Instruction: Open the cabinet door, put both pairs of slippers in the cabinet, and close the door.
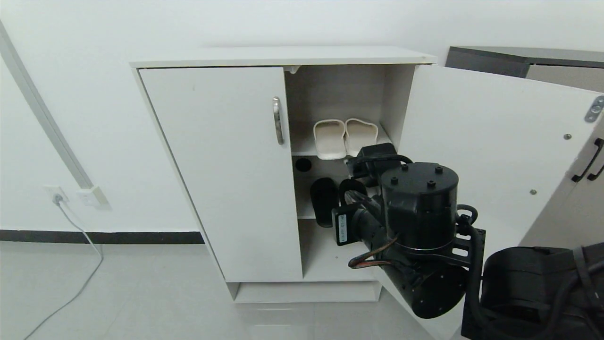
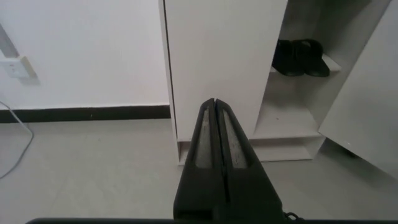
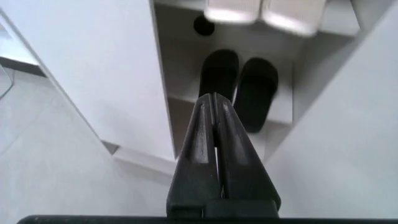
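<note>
white slippers (image 1: 344, 137) and black slippers (image 1: 324, 200) lie inside the cabinet (image 1: 283, 56); its open door (image 1: 490, 141) juts out at the cabinet's right, nearest the right gripper (image 3: 216, 102), fingers together, empty.

- The black slippers (image 1: 324, 200) in the cabinet (image 1: 222, 165) are partly hidden by the right arm (image 1: 417, 208).
- The white slippers (image 3: 231, 9) on its upper shelf are cut off in the right wrist view.

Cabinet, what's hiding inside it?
Inside the cabinet, white slippers sit on the upper shelf and black slippers on the middle shelf. The closed left door hides whatever is in the left half.
</note>
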{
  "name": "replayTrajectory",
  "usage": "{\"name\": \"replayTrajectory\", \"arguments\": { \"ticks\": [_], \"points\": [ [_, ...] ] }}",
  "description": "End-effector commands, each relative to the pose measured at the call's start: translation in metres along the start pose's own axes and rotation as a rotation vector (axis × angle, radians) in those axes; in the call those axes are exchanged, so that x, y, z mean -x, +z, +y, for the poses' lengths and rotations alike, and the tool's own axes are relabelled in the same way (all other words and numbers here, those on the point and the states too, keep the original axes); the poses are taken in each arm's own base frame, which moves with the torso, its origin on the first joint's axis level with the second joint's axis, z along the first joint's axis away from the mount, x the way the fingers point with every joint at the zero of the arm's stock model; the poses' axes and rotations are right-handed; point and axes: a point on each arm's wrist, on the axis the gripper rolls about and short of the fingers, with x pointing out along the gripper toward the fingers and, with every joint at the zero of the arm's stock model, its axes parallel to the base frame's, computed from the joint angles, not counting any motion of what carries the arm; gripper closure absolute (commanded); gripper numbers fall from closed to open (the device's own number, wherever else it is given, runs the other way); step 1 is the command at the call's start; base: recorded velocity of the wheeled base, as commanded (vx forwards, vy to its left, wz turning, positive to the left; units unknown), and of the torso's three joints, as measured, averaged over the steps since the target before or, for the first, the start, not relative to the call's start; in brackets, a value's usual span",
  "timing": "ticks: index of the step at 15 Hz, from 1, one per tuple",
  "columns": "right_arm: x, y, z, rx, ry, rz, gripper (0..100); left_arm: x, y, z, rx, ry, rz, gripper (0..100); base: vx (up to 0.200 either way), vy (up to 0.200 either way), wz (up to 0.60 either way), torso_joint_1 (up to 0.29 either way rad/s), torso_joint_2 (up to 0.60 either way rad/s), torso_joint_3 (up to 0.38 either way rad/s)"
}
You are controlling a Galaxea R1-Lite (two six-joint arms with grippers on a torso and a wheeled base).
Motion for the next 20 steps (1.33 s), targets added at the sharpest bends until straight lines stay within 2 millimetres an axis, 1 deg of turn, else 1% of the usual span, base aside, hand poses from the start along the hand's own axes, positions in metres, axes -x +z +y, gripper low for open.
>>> {"name": "replayTrajectory", "arguments": {
  "ticks": [1,3,4,6,8,20],
  "points": [
    [-0.001,-0.003,-0.002,0.005,-0.006,0.007,100,0.000,0.000,0.000,0.000,-0.001,-0.001,100,-0.200,0.000,0.00,0.012,0.01,0.002],
    [-0.002,-0.003,-0.002,0.008,-0.008,0.009,100,0.000,0.000,0.000,0.000,0.001,-0.001,100,-0.200,0.000,0.00,0.000,0.00,0.002],
    [-0.002,-0.005,-0.003,0.012,-0.008,0.013,100,0.000,0.000,0.000,0.000,0.001,-0.001,100,0.000,0.000,0.00,0.000,0.00,0.000],
    [-0.012,-0.011,-0.009,0.018,-0.034,0.028,100,0.000,0.000,0.000,0.000,0.001,-0.001,100,0.000,0.000,0.00,0.000,0.00,0.000],
    [-0.017,-0.015,-0.011,0.021,-0.045,0.035,100,0.000,0.000,0.000,0.000,0.001,-0.001,100,0.000,0.000,0.00,0.000,0.00,0.000],
    [-0.023,-0.020,-0.012,0.028,-0.057,0.046,100,0.000,0.000,0.000,0.002,0.001,-0.001,100,0.000,0.000,0.00,0.000,0.00,0.000]
  ]
}}
